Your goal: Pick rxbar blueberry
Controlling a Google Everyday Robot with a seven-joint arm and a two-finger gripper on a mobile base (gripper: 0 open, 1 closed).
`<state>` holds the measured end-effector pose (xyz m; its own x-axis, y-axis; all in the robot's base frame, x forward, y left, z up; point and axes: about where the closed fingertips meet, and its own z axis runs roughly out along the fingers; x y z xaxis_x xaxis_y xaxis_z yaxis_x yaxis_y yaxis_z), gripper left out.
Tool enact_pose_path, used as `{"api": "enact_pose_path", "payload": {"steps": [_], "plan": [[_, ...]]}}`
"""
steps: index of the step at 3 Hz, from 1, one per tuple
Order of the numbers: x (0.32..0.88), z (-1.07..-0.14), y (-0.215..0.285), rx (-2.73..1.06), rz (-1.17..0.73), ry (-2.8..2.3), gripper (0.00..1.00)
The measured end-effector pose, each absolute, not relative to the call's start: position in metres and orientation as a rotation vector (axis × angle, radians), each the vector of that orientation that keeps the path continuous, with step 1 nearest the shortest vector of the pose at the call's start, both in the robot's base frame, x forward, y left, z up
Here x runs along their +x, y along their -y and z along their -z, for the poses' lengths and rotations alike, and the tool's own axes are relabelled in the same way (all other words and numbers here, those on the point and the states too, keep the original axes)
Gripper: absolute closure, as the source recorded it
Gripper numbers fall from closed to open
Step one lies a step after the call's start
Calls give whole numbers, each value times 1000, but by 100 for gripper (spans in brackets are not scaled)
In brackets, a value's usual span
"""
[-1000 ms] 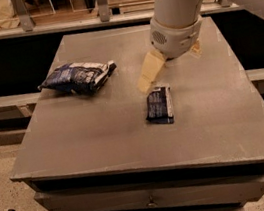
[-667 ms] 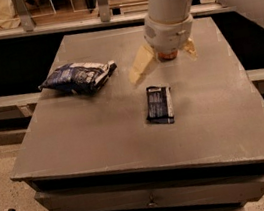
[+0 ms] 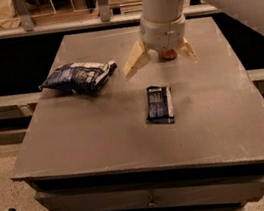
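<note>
The rxbar blueberry [image 3: 159,104] lies flat on the grey table [image 3: 102,138], a small dark wrapper with a pale panel, a little right of the table's middle. My gripper [image 3: 160,60] hangs from the white arm above and behind the bar, toward the table's far side. Its two cream fingers are spread wide apart, one fingertip [image 3: 132,64] to the left and one to the right. It holds nothing and does not touch the bar.
A bigger puffy dark-blue-and-white snack bag [image 3: 78,77] lies at the table's left, beyond the bar. A small orange-brown round thing [image 3: 167,54] shows under the gripper, mostly hidden. A bench rail and railing run behind the table. Drawers sit below the front edge.
The gripper has moved away from the bar, toward the table's far side, and its fingers now stand wider apart. The bar and bag have not moved.
</note>
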<state>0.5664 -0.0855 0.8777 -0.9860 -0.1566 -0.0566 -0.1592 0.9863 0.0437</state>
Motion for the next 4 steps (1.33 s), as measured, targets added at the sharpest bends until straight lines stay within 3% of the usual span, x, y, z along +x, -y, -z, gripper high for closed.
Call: {"api": "enact_pose_path", "payload": {"steps": [4], "plan": [[563, -856, 118, 8, 30, -3045, 0]]}}
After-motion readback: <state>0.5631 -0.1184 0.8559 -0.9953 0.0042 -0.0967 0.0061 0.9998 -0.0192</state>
